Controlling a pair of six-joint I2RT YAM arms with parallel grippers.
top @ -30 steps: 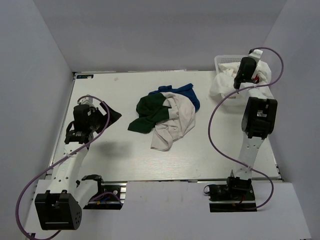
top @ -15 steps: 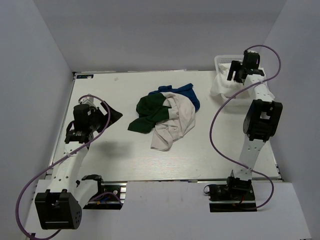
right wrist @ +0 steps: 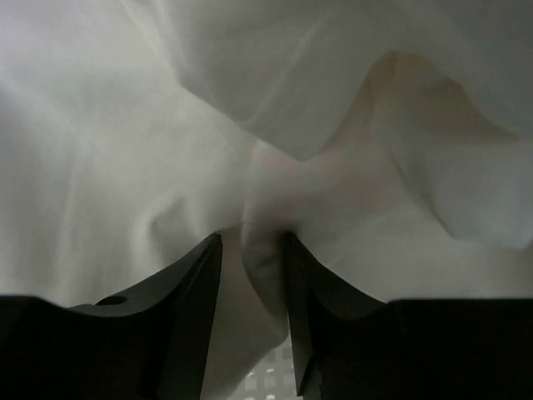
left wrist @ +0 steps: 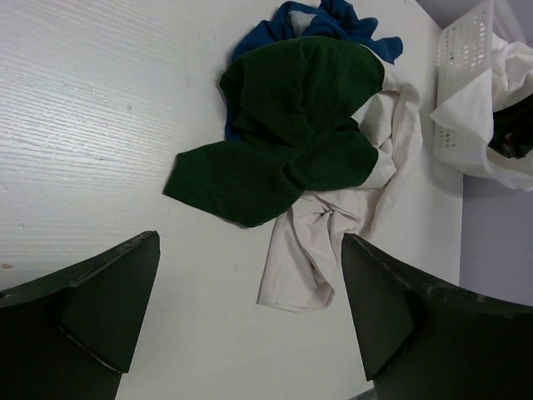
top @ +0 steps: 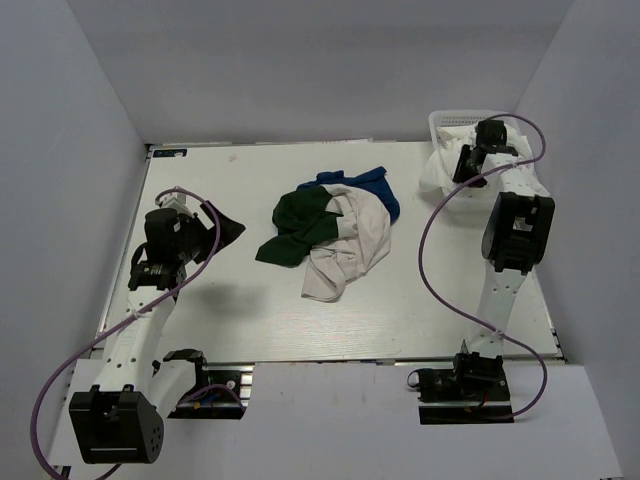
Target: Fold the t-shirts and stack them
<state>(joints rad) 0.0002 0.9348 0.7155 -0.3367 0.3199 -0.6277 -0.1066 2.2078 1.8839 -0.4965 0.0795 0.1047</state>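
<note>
Right claw (right wrist: 252,250) has re-gripped, half-shut on a fold of white shirt (right wrist: 333,183) in the basket (top: 440,118), ready for lifting. Left claw (left wrist: 250,246) gapes empty.

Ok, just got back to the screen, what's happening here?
The right gripper is down in the basket at the far right, its fingers pinched on a fold of a white t-shirt. The left gripper hovers open over the left side of the table, holding nothing. Mid-table, a green t-shirt lies crumpled on an off-white t-shirt and a blue t-shirt. Nothing is folded yet.
</note>
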